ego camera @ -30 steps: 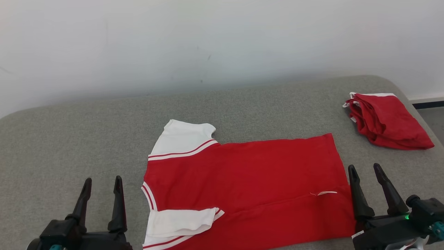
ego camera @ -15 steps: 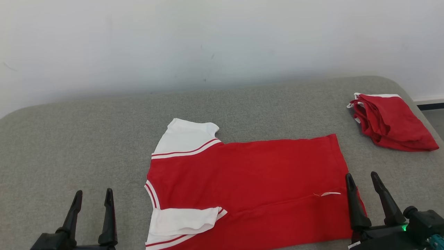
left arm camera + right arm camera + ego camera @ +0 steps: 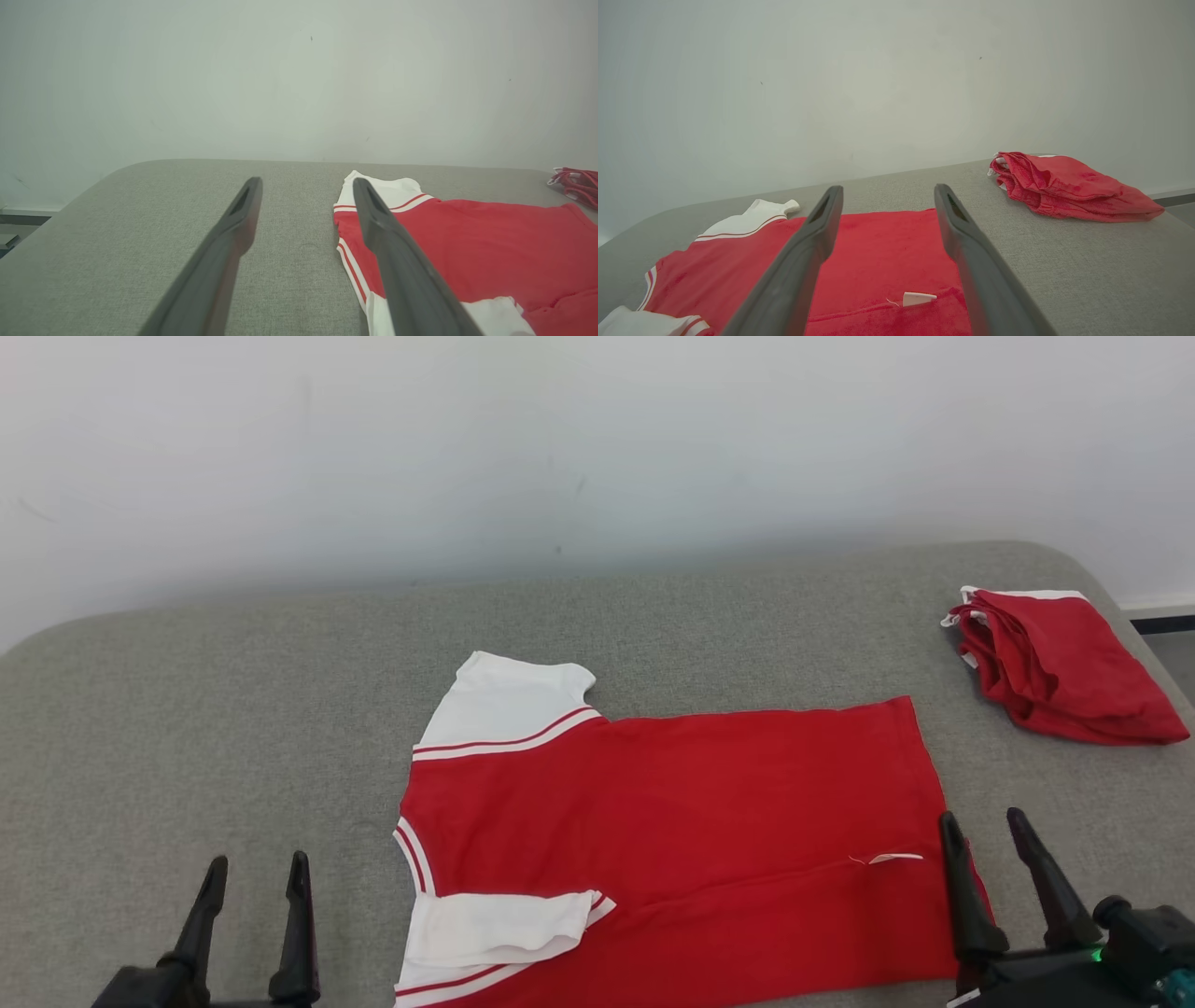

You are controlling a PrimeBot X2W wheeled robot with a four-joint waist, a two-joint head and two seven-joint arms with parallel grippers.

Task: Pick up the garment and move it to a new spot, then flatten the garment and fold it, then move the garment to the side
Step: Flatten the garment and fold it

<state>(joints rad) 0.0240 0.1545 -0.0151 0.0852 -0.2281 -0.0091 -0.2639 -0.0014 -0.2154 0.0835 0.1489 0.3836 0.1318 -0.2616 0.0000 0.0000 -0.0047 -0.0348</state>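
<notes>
Shirt (image 3: 672,831) lies flat btwn my grippers. Left gripper (image 3: 260,861) sits apart, off its sleeve end; right gripper (image 3: 982,815) at hem edge. Both wide open.

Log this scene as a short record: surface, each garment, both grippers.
surface: grey fabric-covered surface against a white wall
main garment: red shirt with white sleeves, lying flat, neck end to the left, near sleeve folded onto the body
detail: small white tag near the hem
second garment: folded red garment, far right, apart from the shirt
left gripper: open, empty, over bare surface left of the shirt
right gripper: open, empty, at the shirt's hem edge
</notes>
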